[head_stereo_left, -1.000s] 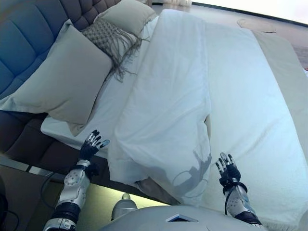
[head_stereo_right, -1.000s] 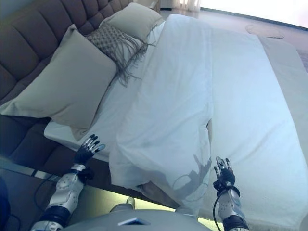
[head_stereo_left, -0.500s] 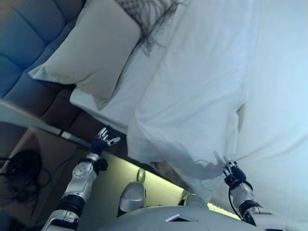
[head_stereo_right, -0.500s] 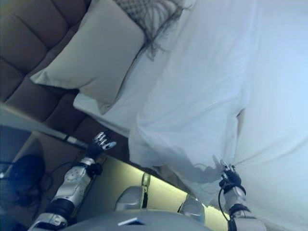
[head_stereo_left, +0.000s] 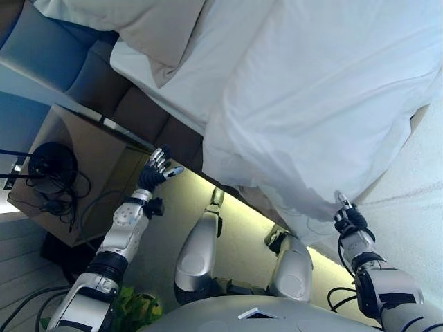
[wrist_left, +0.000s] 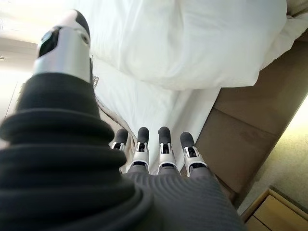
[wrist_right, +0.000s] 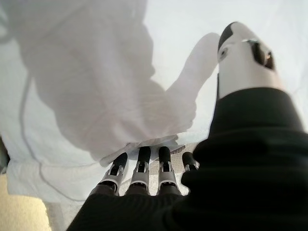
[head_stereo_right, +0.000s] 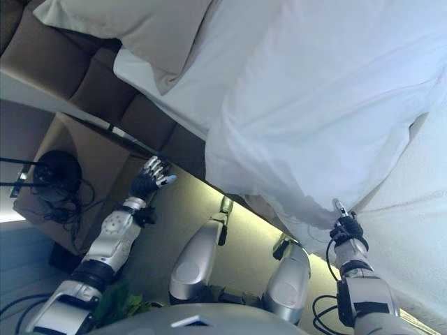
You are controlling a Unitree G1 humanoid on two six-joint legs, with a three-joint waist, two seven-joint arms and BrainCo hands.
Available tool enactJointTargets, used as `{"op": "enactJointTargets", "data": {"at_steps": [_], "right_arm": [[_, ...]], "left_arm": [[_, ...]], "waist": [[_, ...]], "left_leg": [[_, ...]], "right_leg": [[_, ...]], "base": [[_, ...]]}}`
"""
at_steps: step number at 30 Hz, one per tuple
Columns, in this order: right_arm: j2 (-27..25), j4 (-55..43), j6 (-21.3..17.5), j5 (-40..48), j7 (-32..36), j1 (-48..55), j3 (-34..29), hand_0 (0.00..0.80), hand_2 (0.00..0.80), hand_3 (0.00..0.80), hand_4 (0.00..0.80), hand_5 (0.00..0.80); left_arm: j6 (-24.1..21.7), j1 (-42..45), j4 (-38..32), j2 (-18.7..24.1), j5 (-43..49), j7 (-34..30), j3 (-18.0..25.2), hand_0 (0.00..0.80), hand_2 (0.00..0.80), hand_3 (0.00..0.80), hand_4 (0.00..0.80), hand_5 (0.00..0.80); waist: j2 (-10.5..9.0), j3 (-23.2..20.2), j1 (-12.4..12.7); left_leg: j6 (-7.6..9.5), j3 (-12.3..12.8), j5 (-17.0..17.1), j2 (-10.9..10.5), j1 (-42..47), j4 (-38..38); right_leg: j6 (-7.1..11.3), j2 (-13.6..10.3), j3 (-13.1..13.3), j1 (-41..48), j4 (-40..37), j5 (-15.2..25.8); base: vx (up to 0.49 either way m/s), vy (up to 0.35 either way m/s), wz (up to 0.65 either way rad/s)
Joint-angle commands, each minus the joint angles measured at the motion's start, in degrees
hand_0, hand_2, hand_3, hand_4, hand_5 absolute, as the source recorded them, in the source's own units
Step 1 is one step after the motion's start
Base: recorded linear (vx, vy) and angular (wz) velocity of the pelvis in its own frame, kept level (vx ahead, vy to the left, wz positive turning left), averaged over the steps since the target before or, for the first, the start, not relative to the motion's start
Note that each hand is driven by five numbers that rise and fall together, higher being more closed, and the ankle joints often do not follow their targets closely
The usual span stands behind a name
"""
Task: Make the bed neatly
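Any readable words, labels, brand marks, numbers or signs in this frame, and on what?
None. The white duvet, the pillow, the bed base and the bedside table carry no visible print. Neither the left hand nor the right hand shows any marking.

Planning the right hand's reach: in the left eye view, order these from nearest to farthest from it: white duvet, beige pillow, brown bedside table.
From the right hand:
1. White duvet: its hanging edge is just above the fingertips.
2. Beige pillow: top of the view, toward the robot's left.
3. Brown bedside table: far left, past the left hand.
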Motion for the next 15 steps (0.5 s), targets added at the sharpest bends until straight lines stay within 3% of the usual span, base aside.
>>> {"op": "enactJointTargets", "data": {"at_steps": [1, 10, 15], "right_arm": [[1.4, -3.2, -3.8, -0.1, 1.7, 6.2, -0.6, 0.0, 0.0, 0.0, 0.0, 0.0], [1.7, 1.4, 3.5, -8.8, -0.7, 8.6, -0.7, 0.0, 0.0, 0.0, 0.0, 0.0], [1.9, 2.8, 4.7, -9.6, -2.5, 9.3, -0.8, 0.0, 0.0, 0.0, 0.0, 0.0]], "left_arm": [[-4.6, 1.0, -3.5, 1.3, -1.3, 0.6, 2.1, 0.0, 0.0, 0.0, 0.0, 0.0], [-6.0, 0.8, -1.1, 0.0, -1.2, 0.8, 2.9, 0.0, 0.0, 0.0, 0.0, 0.0], [-6.2, 1.1, -1.2, -0.3, -1.0, 1.9, 2.8, 0.0, 0.0, 0.0, 0.0, 0.0]], "waist": [[-1.49, -2.2, -0.4], [-1.38, -2.4, -1.3], [-1.11, -2.6, -1.5]], "left_leg": [[-0.08, 1.0, -5.3, 1.9, -2.0, 6.6], [0.04, 2.1, -4.6, 2.2, -0.6, 4.5], [-0.14, 2.3, -3.5, 2.3, 0.2, 2.1]], "right_leg": [[3.09, -2.4, 4.6, 2.1, -7.5, 7.8], [3.76, -2.4, 5.1, 3.3, -9.5, 8.4], [4.02, -2.0, 4.7, 4.4, -10.9, 8.7]], "base": [[-0.002, 0.038, -0.03], [-0.005, 0.036, -0.07], [-0.004, 0.007, 0.0]]}}
